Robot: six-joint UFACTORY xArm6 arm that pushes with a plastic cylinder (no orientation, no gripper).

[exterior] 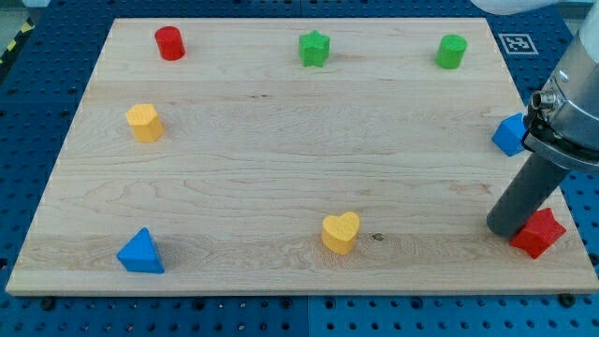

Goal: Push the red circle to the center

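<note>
The red circle (169, 43), a short red cylinder, stands near the top left corner of the wooden board (281, 168). My dark rod comes down at the view's right and my tip (505, 230) rests on the board near the bottom right corner, touching or nearly touching the left side of a red star-shaped block (538, 233). The tip is far from the red circle, across the whole board from it.
A green star (314, 48) and a green cylinder (451, 51) sit along the top edge. A yellow hexagon block (144, 123) is at the left, a blue triangle (140, 253) at bottom left, a yellow heart (341, 232) at bottom middle, a blue block (511, 135) at the right edge.
</note>
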